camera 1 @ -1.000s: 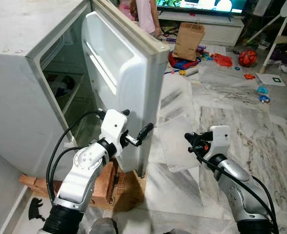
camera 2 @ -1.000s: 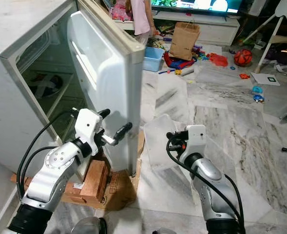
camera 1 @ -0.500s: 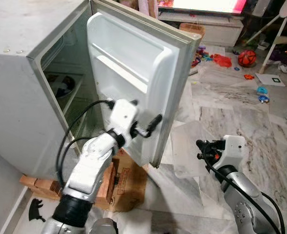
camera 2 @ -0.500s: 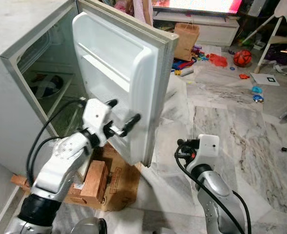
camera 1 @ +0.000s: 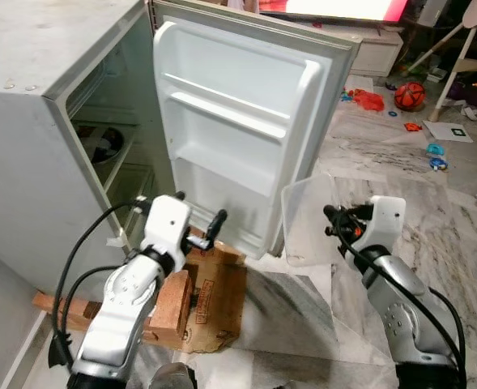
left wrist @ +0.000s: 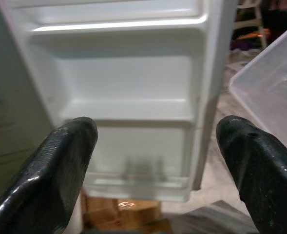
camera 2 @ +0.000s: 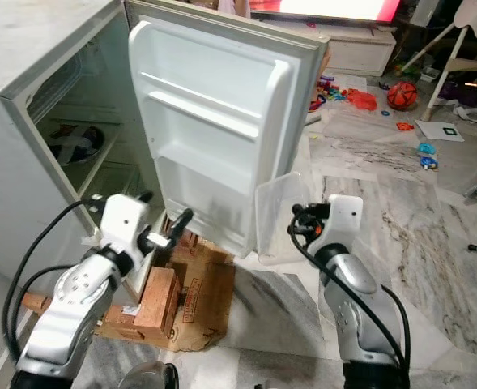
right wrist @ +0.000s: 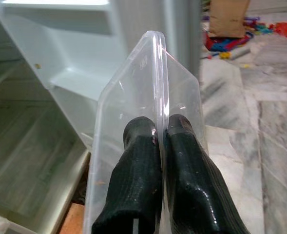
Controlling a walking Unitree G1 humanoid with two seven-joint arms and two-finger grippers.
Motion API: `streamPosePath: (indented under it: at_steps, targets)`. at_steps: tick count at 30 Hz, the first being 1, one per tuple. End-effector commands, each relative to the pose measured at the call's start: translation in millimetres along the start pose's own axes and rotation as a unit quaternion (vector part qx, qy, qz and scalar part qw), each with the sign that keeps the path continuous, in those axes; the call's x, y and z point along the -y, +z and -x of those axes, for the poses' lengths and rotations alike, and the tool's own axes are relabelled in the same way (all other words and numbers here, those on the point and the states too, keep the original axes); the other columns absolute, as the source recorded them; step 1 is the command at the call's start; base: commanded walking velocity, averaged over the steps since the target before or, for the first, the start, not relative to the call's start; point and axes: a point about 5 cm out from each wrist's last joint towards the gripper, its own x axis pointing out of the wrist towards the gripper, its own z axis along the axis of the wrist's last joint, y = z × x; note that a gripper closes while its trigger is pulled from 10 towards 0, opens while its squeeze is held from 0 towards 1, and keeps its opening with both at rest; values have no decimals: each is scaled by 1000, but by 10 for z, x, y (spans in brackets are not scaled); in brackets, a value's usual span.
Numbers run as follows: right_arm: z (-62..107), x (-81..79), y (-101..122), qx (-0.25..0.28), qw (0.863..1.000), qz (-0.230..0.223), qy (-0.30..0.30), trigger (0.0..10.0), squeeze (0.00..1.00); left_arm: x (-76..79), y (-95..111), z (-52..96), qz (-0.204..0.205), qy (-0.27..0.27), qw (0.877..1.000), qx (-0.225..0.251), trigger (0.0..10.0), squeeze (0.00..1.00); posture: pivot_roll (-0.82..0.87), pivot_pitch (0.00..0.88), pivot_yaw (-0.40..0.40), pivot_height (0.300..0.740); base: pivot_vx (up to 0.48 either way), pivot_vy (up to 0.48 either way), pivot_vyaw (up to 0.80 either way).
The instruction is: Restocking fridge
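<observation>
Clear container (one) in right end effector.

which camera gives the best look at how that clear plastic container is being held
The right wrist view: the right pincer is shut on the clear plastic container, its black fingers pinching the thin wall edge-on. Both eye views show it whole, upright by the open white fridge door. The left wrist view catches one corner.

I count one fridge with one open door, two grippers, left and right, one clear plastic container, several wooden blocks, one red ball
</observation>
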Motion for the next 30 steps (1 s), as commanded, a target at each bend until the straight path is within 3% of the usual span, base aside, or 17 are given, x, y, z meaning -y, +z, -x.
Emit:
streamPosePath:
  at_steps: [1, 11, 30]
  targets:
    - [-54, -6, 34, 6, 1000, 3, 3, 10000, 0, -66, 58, 44, -8, 27, 1000, 14, 10000, 0, 61, 0, -48, 740, 0, 0, 0]
    - [-162, -91, 83, 18, 999, 16, 24, 10000, 0, -67, 70, 21, -9, 37, 999, 16, 10000, 0, 51, 0, -45, 740, 0, 0, 0]
    - [-187, -87, 35, 17, 999, 17, 26, 10000, 0, -35, 47, 30, -5, 38, 999, 13, 10000, 0, 54, 0, -47, 740, 0, -329, 0]
